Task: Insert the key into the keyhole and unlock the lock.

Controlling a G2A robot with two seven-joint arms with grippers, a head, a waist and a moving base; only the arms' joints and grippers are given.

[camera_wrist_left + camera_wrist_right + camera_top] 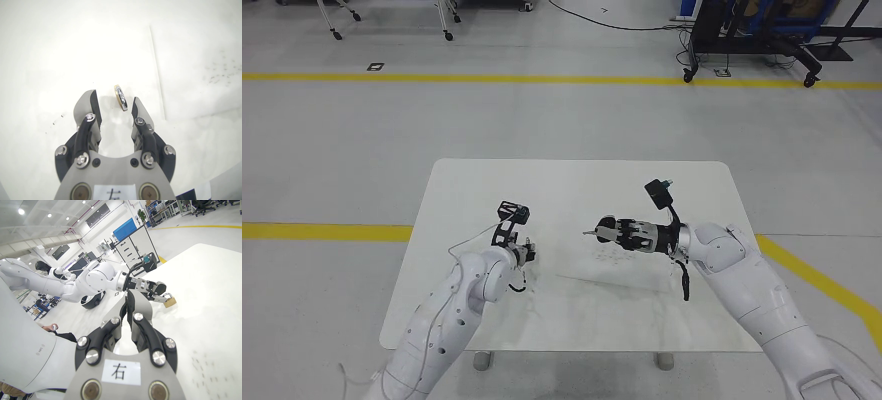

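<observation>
Well, early days. Left wrist view: the left gripper [113,98] hangs with fingers spread astride the padlock [121,97], not clamping it. Right wrist view: the right gripper [127,300], well apart from the padlock, has its fingers pinched together. Top view: it seemingly holds the key [588,233]; inserting and turning are yet to do.

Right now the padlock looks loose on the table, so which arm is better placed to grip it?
Left. The open left gripper has the padlock between its fingertips; the right gripper is shut and apart from it.
</observation>
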